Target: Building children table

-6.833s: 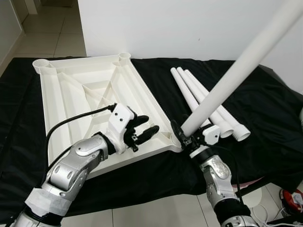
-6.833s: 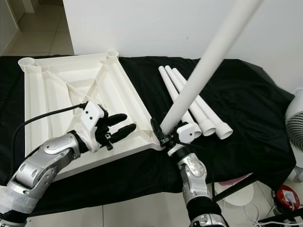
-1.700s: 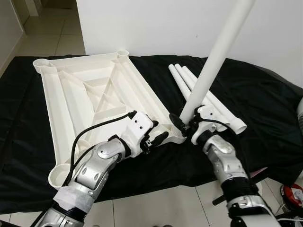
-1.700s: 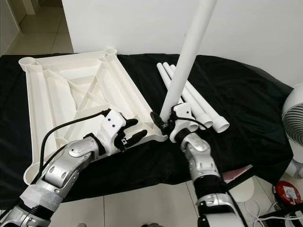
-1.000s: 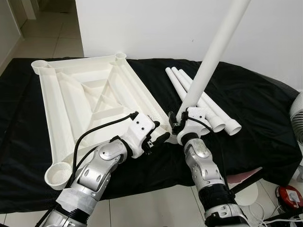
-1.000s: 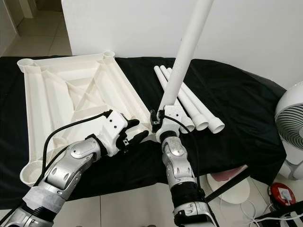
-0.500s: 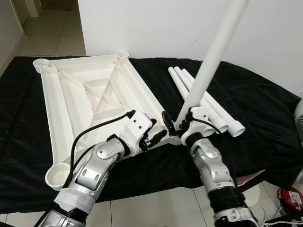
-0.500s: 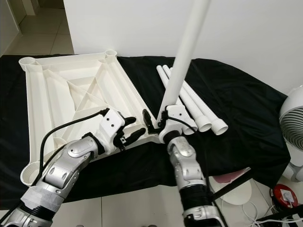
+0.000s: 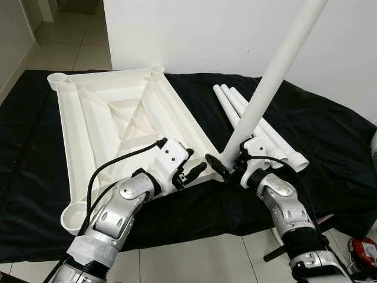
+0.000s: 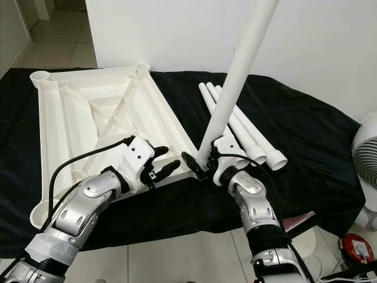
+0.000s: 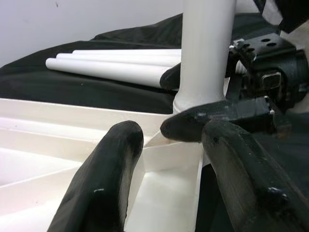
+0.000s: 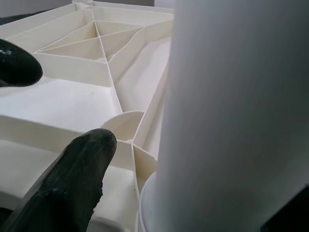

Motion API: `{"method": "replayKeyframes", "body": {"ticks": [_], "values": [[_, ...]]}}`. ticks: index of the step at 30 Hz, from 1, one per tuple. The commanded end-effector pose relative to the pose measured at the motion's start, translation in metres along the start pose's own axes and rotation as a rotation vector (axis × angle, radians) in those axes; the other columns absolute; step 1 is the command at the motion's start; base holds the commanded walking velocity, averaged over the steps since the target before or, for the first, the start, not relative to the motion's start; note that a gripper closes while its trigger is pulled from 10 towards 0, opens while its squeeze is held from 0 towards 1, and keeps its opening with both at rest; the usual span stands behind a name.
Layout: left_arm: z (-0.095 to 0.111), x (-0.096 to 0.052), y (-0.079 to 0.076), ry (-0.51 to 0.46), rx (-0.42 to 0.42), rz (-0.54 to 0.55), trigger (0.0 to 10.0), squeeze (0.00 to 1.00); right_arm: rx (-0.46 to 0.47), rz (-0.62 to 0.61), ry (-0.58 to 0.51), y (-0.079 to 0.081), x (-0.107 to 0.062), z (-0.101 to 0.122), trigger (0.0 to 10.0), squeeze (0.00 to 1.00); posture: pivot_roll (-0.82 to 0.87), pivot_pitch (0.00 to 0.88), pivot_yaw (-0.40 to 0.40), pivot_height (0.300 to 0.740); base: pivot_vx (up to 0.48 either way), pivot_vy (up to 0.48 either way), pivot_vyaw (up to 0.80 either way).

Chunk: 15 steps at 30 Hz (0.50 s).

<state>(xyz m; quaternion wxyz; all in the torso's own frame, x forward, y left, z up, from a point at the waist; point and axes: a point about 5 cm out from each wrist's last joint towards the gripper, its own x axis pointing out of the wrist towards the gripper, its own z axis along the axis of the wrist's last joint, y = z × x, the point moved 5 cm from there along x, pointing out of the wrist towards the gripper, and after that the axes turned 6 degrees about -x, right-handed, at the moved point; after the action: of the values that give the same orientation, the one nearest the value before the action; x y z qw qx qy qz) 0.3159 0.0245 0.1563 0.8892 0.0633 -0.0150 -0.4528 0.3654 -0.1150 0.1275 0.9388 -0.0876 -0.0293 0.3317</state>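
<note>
- White table top (image 9: 118,127): lies underside up on a black cloth (image 9: 330,135), ribs and diagonal braces showing, round leg sockets at its corners.
- Near-right corner socket (image 12: 126,126): the lower end of 1 white leg tube (image 9: 271,76) stands at this corner; whether it is seated in the socket I cannot tell. Tube rises tilted, its top toward the robot's right and out of the frame.
- Right gripper (image 9: 227,168): at the foot of the leg tube, fingers closed around it just above the corner. 2 black fingers show beside the tube in the right wrist view, over the corner ribs.
- Left gripper (image 9: 191,171): over the table top's near edge, just beside the same corner. Fingers (image 11: 101,188) spread apart, pinching nothing, with the corner's wall between them in the left wrist view. Tips reach toward the right gripper, close to it; contact I cannot tell.
- 3 spare leg tubes (image 9: 259,127): lying side by side on the cloth, to the right of the table top, behind the right gripper, open ends toward the robot.
- Fan (image 10: 365,159): white, at the far right edge past the cloth.
- Tiled floor (image 9: 76,35): beyond the far left corner; white wall behind.
</note>
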Motion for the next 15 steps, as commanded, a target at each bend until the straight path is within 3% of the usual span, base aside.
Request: {"method": "replayKeyframes", "body": {"ticks": [1,2,3,15], "values": [[-0.001,0.0,0.0,0.004,0.001,0.024,10.0,0.0,-0.004,0.032,0.023,0.002,0.0,-0.006,10.0,0.0,0.08,0.0,-0.082,0.74,0.0,0.0,0.0],[0.0,0.0,0.0,0.004,-0.001,0.022,10.0,0.0,-0.013,0.042,0.033,0.002,0.0,-0.008,5.4,0.0,0.08,0.001,-0.08,0.74,0.0,0.0,0.0],[0.0,0.0,0.0,0.003,-0.002,0.021,10.0,0.0,-0.016,0.056,0.042,0.001,0.0,-0.01,0.0,0.0,0.08,0.001,-0.079,0.74,0.0,0.0,0.0],[0.002,0.001,0.0,-0.004,-0.01,0.028,10.0,0.0,-0.027,0.057,0.081,-0.005,-0.003,-0.021,0.0,0.0,0.08,0.022,-0.078,0.74,0.0,0.0,0.0]]}}
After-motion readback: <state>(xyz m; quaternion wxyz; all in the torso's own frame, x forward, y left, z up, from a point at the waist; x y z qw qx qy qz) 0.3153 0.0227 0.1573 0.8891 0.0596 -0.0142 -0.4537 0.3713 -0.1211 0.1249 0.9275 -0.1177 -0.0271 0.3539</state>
